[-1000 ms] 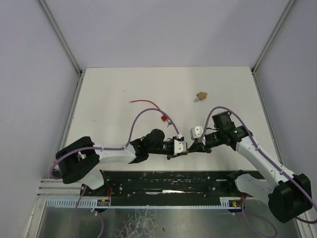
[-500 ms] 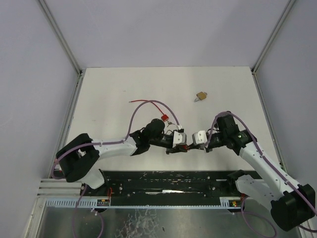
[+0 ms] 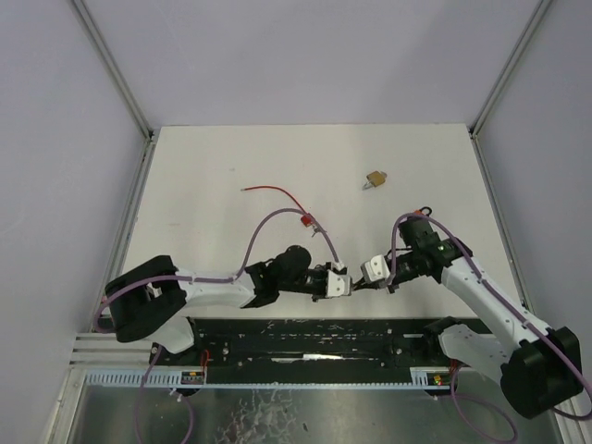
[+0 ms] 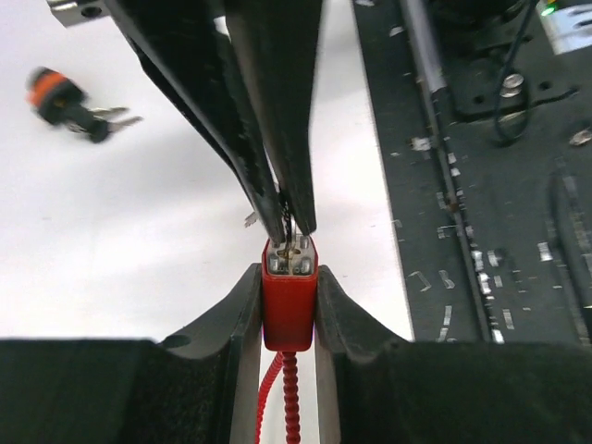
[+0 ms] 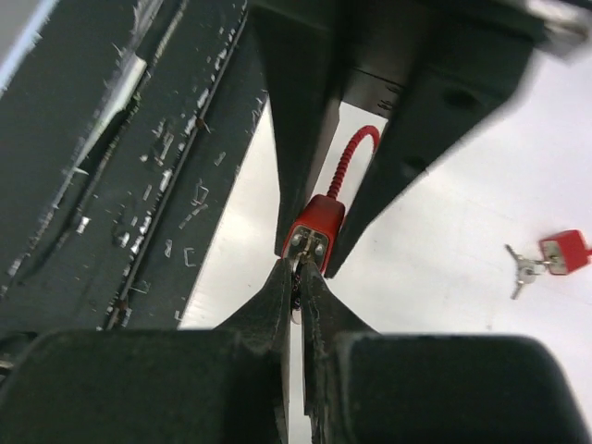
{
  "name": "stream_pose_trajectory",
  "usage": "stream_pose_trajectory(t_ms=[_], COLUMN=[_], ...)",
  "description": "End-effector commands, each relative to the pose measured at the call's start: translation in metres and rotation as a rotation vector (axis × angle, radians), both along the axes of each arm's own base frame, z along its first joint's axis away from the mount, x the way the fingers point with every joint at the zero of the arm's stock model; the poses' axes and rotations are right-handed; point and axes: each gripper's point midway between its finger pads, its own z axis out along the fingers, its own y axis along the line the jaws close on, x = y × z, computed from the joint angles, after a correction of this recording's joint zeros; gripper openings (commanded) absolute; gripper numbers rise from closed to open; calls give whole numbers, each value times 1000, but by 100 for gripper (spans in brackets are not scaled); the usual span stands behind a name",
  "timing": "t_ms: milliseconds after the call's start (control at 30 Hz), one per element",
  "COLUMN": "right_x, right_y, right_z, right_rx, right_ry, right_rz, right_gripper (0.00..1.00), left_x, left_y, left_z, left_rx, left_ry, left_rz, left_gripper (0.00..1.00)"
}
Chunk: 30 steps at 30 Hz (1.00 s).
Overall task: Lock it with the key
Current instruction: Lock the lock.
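Table: white tabletop [image 3: 231, 157]; grippers meet over near edge.
Left gripper [image 4: 289, 287]: clamped on red rectangular cable lock body [image 4: 289, 310], keyway [image 4: 289, 262] facing right.
Right gripper [image 5: 296, 268]: pinching small silver key [image 4: 289, 229].
Axis: key collinear with lock, tip at keyway.

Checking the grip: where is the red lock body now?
The red lock body sits clamped in the left pincer, bottom centre of the left wrist view.

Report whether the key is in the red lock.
Tip at the keyhole; depth cannot be told. The key, pinched in the right gripper, meets the face of the red lock clamped in the left gripper.
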Motion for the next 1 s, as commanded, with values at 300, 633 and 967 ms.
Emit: stream_pose_trajectory(t_ms=[300, 633, 967], right_x=[10, 12, 16], right_y=[-11, -11, -11], right_z=[16, 14, 16], right_rx=[39, 30, 46], right_ry=[-198, -163, -219], right_rz=[2, -27, -42], right_gripper=[0, 0, 0], left_x=[-13, 60, 45], left_y=[16, 31, 27], left_z=[-27, -26, -23], left_rx=[166, 250, 203], left_ry=[169, -168, -267], left_rz=[-88, 378, 280], left_gripper=[1, 0, 0])
